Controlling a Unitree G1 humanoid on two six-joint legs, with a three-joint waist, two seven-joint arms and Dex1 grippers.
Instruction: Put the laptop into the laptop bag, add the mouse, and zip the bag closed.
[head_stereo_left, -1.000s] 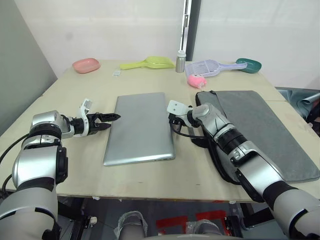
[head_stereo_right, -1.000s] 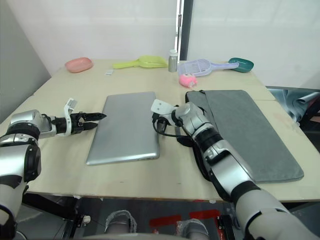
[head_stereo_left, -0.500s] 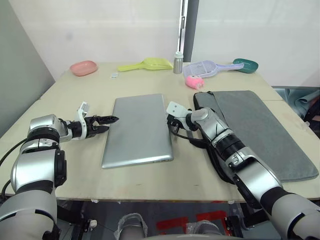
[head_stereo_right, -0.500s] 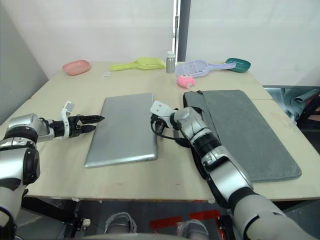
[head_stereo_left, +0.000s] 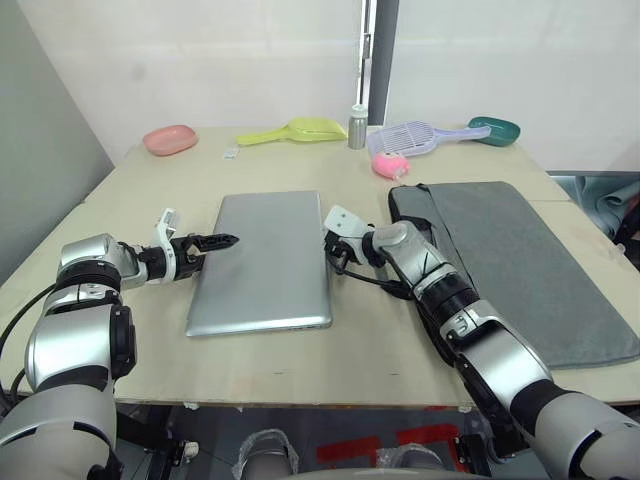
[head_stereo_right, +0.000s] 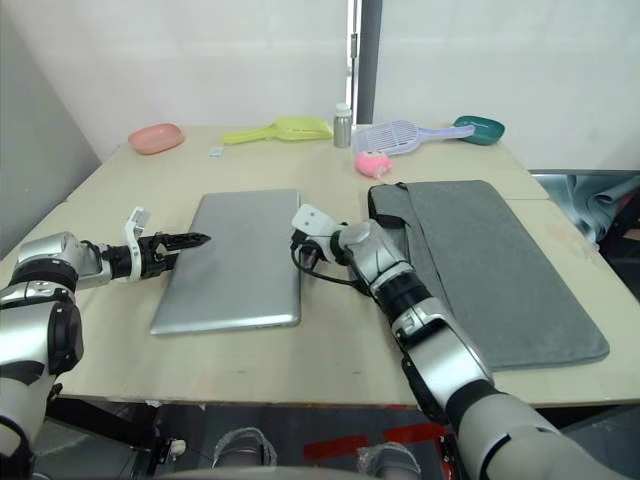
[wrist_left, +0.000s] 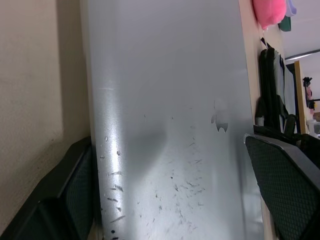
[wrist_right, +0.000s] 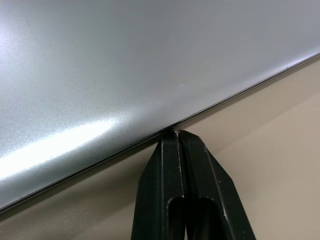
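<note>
Right gripper (wrist_right: 174, 134): fingers pressed together with nothing between them, tips set against the laptop's right edge where it meets the table.
Right arm: reaches in low from the table's near right corner, forearm crossing the bag's left end, wrist turned toward the laptop.
Left gripper (head_stereo_left: 222, 241): fingers spread wide, one on each side of the laptop's left edge, tips over that edge near its middle.
Left arm: stretched nearly level along the table's left side, pointing right.
Laptop (head_stereo_left: 264, 258): shut, lying flat at the table's middle, silver-grey, fine scratches on the lid, a pale logo mark showing in the left wrist view; long sides run from near edge to far edge, slightly skewed.
Laptop bag (head_stereo_left: 520, 258): flat on the table's right side, grey with black trim, just beside the laptop, not touching it.
Table (head_stereo_left: 130, 190): light wood; along its far edge stand a pink dish (head_stereo_left: 169, 138), a yellow scoop (head_stereo_left: 294, 129), a small metal bottle (head_stereo_left: 356, 126), a lilac slotted scoop (head_stereo_left: 420, 136), a teal scoop (head_stereo_left: 497, 130) and a fuzzy pink toy (head_stereo_left: 389, 163).
</note>
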